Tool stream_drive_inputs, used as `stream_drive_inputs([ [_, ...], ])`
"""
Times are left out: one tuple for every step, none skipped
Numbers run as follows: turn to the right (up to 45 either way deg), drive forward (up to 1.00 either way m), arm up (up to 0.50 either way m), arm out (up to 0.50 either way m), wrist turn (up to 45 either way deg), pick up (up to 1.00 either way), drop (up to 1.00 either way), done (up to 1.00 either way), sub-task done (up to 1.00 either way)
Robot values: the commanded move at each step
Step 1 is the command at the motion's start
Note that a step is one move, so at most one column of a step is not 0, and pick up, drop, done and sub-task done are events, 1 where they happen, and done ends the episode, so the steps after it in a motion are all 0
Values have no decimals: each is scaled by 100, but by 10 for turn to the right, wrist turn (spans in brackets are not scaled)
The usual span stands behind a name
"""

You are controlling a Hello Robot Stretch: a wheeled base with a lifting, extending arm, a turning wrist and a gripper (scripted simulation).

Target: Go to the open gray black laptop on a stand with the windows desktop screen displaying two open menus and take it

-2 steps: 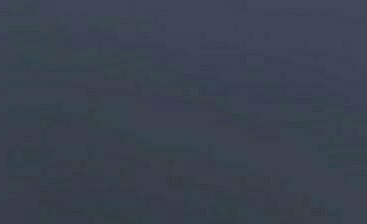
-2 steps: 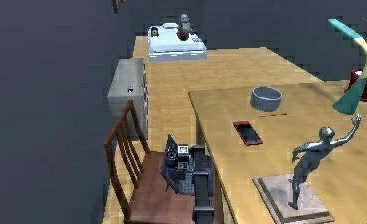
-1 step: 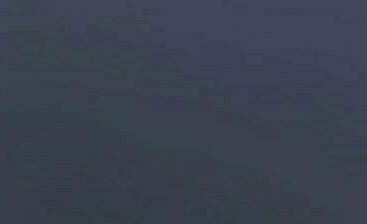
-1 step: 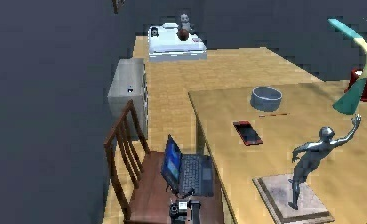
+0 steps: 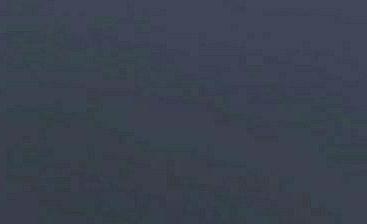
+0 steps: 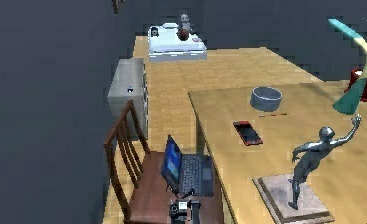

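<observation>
Open laptop (image 6: 186, 170) rests on a wooden chair (image 6: 126, 150); tool (image 6: 179, 212) at its six o'clock, grip and load impossible to tell.

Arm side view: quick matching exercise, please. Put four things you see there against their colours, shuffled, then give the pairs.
Things:
1. laptop
2. round bowl
3. flat phone-like slab
4. lamp

Colours:
A. teal
B. grey
C. dark, with a blue screen
D. red and black

Pairs: 1-C, 2-B, 3-D, 4-A
</observation>
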Motion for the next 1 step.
stream_drive_inputs([
  [0,0,10,0,0,0,0,0,0],
])
